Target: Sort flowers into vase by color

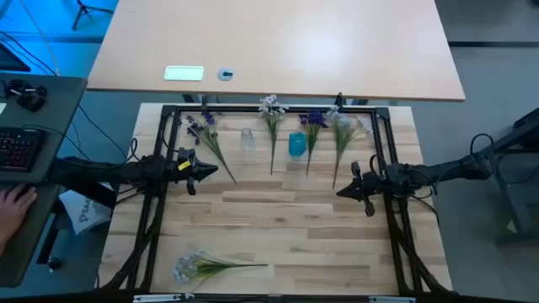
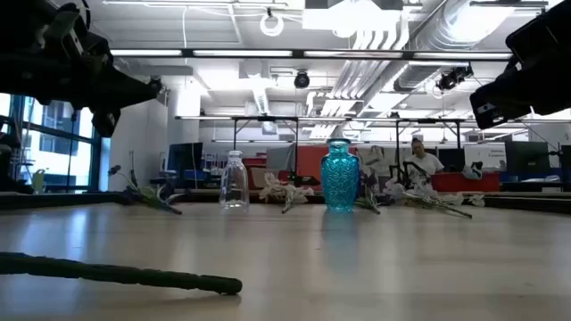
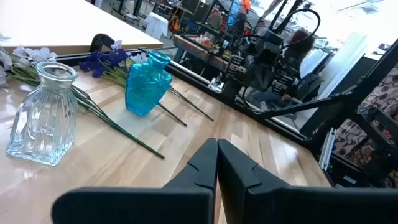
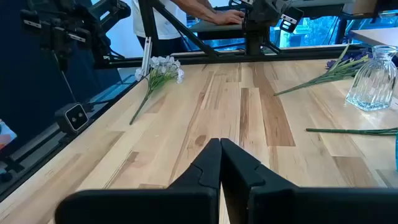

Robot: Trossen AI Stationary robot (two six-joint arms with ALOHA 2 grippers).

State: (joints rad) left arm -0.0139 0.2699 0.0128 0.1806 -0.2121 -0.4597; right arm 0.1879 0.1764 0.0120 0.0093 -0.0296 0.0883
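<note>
Several flower sprigs lie flat along the table's far side: a purple one [image 1: 205, 133] at the left, a white one [image 1: 271, 126], a purple one [image 1: 312, 130] and a pale one [image 1: 344, 135]. One more white sprig [image 1: 202, 267] lies near the near edge. A clear glass vase [image 1: 247, 139] and a blue vase [image 1: 297, 144] stand upright between the far sprigs. My left gripper [image 1: 210, 169] hovers shut at the left, my right gripper [image 1: 339, 193] shut at the right. Neither touches anything.
A black frame [image 1: 269, 108] borders the table. A second table with a card [image 1: 184, 73] stands beyond the far edge. A person's hand [image 1: 15, 204] rests by a keyboard at the left. The wooden middle of the table [image 1: 278, 219] lies bare between the grippers.
</note>
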